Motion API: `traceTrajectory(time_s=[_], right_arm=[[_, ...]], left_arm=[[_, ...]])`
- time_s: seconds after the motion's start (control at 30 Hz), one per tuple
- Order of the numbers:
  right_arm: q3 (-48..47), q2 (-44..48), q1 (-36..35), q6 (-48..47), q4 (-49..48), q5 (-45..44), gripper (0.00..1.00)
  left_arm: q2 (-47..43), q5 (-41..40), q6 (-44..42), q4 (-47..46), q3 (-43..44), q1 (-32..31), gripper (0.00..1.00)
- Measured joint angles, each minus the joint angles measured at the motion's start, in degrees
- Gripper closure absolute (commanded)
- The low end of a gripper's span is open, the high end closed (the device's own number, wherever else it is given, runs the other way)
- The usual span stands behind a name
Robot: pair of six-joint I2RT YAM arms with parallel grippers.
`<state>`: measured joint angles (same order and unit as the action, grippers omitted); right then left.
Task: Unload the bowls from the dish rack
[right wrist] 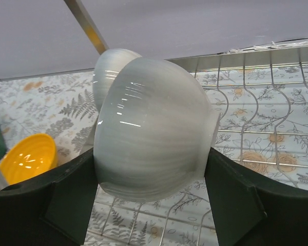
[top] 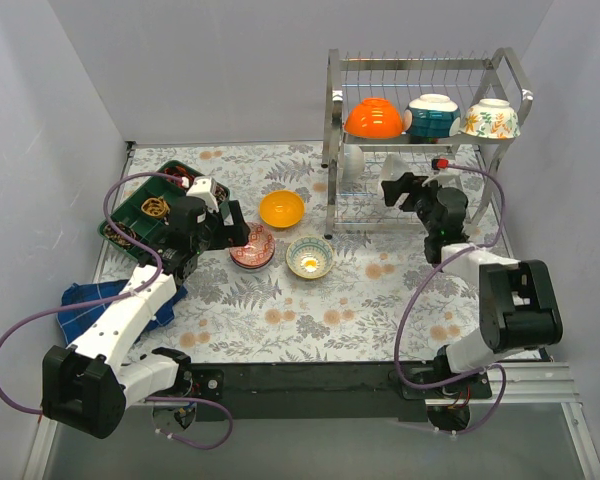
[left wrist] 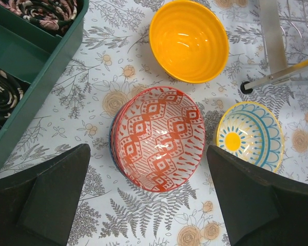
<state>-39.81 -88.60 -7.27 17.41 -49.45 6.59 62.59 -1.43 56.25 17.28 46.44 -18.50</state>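
Note:
The chrome dish rack (top: 425,70) stands at the back right. Its top shelf holds an orange bowl (top: 373,118), a teal bowl (top: 432,115) and a floral bowl (top: 491,118). On the lower shelf, my right gripper (right wrist: 151,159) is shut on a pale grey-white bowl (right wrist: 151,133), one finger on each side. A second white bowl (right wrist: 108,66) stands to the left of it. My left gripper (left wrist: 149,195) hangs open just above a red-patterned bowl (left wrist: 159,138), which is stacked on a blue one. A yellow bowl (left wrist: 189,41) and a sun-patterned bowl (left wrist: 250,135) rest on the table nearby.
A green compartment tray (top: 145,205) with coiled items sits at the left, close to my left arm. A blue cloth (top: 80,305) lies under that arm. The rack's leg (left wrist: 277,77) stands just right of the yellow bowl. White walls close in the table.

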Motion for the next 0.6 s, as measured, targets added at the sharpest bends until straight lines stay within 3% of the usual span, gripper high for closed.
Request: traceTrajectory(time_s=[0.33, 0.6], right_arm=[[9.4, 15.7, 0.0, 9.2, 5.2, 5.3, 0.98], [17.8, 27.3, 0.0, 18.3, 7.6, 14.1, 0.98]], left_arm=[[0.0, 7.5, 0.5, -1.4, -0.1, 0.0, 0.02], [-0.1, 14.5, 7.9, -4.7, -1.0, -2.3, 0.02]])
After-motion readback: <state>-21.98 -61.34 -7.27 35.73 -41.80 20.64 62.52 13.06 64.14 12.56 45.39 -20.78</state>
